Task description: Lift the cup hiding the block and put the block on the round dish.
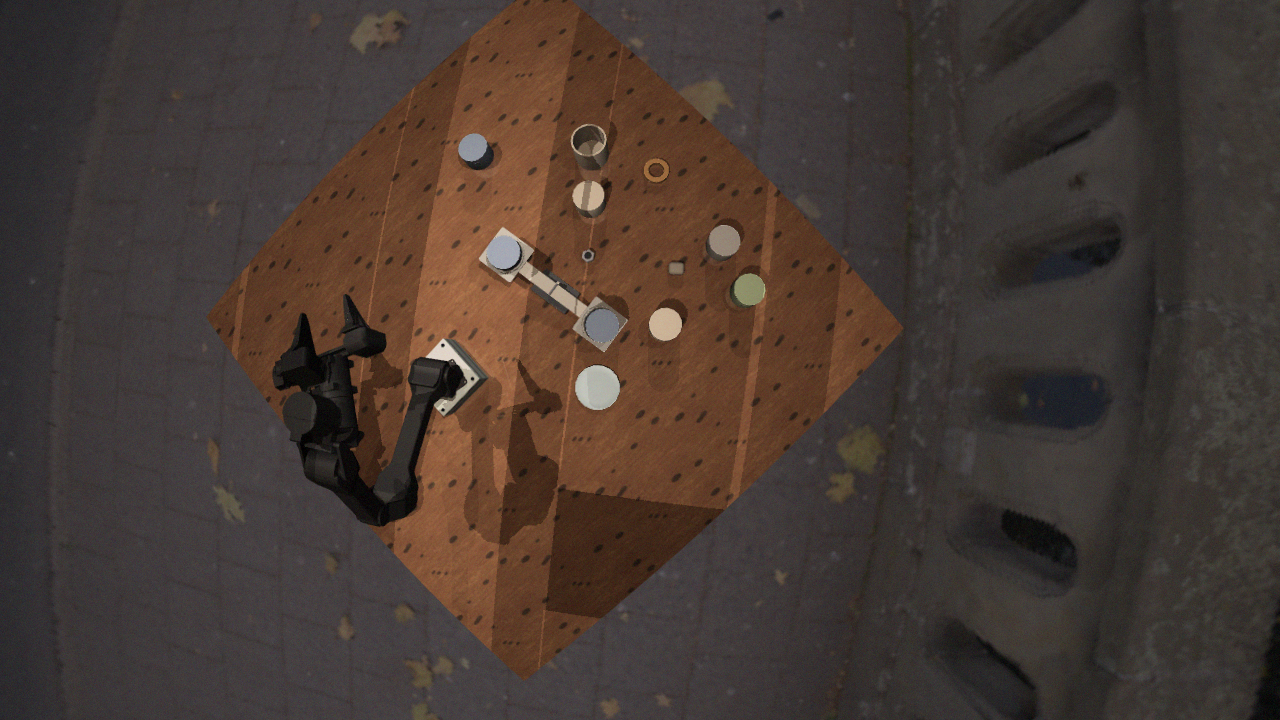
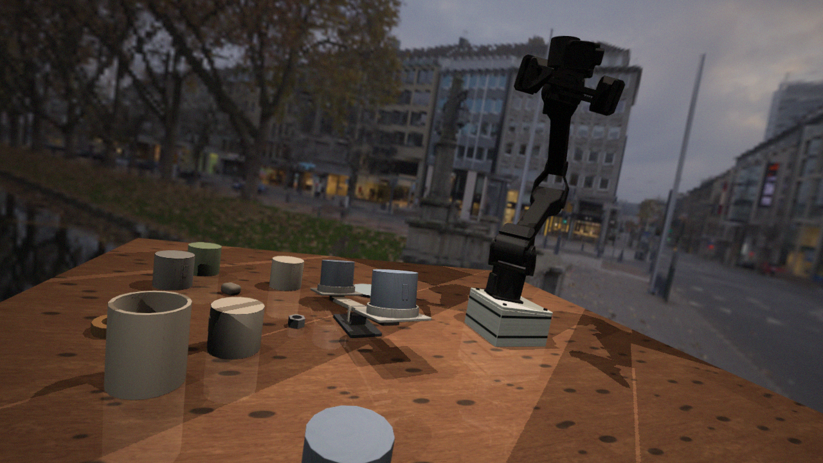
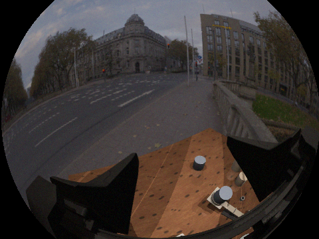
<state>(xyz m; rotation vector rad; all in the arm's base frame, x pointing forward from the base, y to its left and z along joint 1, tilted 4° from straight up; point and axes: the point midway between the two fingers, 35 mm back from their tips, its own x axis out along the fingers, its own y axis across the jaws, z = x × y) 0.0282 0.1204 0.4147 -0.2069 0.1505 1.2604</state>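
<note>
My gripper (image 1: 324,306) (image 2: 569,85) (image 3: 185,150) is open and empty, high at the left in the top view, far from the cups. The balance (image 1: 537,275) (image 3: 232,210) carries two blue-grey cups. The upper-left cup in the top view (image 1: 503,253) (image 2: 393,290) (image 3: 223,196) stands on a raised end. The lower-right cup (image 1: 601,324) (image 2: 337,273) seems to sit lower. The pale round dish (image 1: 597,386) (image 2: 363,289) lies beside that lower end, with no cup above it. The block is hidden from view.
Beyond the balance stand an open beige container (image 1: 588,143) (image 2: 147,345), a cream cylinder (image 1: 588,198) (image 2: 235,328) and a loose blue cylinder (image 1: 473,150) (image 3: 199,162). Another cream cylinder (image 1: 665,324) is near the dish. Grey (image 1: 723,243) and green cylinders (image 1: 748,290) stand farther right.
</note>
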